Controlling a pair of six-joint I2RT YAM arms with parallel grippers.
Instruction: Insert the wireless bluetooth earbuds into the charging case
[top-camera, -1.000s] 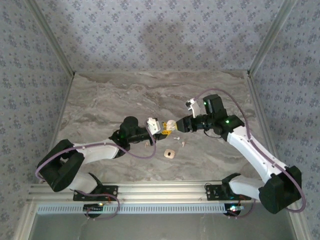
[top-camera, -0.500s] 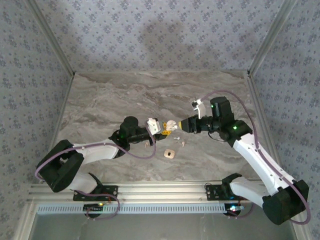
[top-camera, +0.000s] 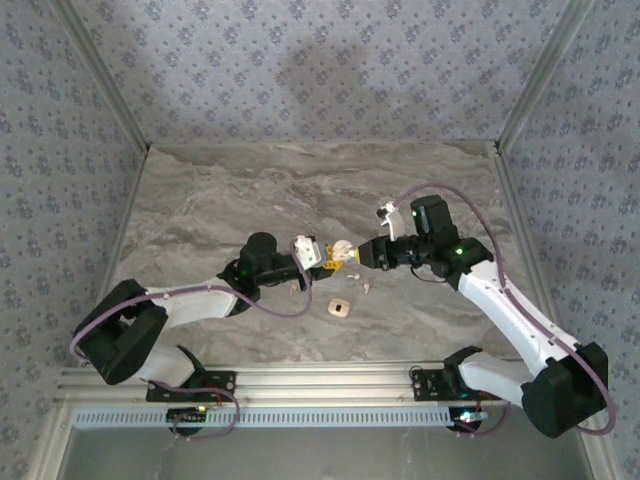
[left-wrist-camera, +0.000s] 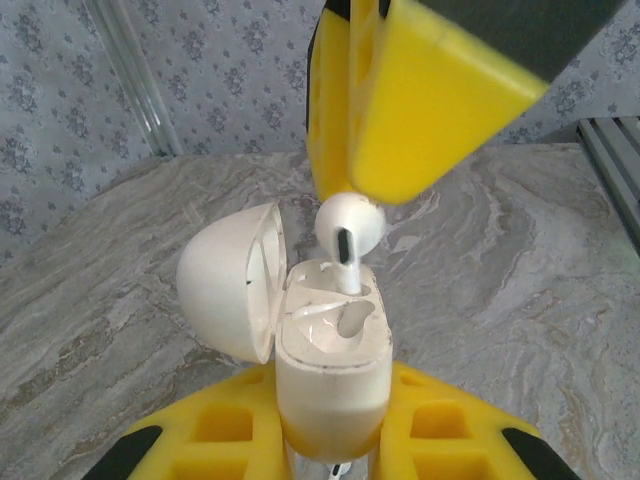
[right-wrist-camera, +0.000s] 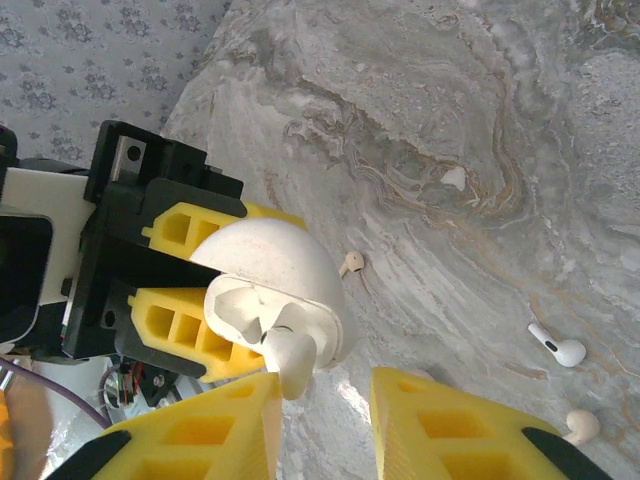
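Right jaws part open at earbud's head, stem tip in open charging case (left-wrist-camera: 330, 365) | left jaws clamped on case | spare earbuds (right-wrist-camera: 557, 347) on worktop (right-wrist-camera: 480, 100) | likely light, slick: hold bulb gently

A grey-veined marble table (top-camera: 220, 200) spans the cell floor; a tan rounded square (top-camera: 340, 307) lies flat on it toward the near edge; blue-patterned wallpaper (top-camera: 320, 70) covers the surrounding walls; a ribbed aluminium rail (top-camera: 320, 382) runs along the front
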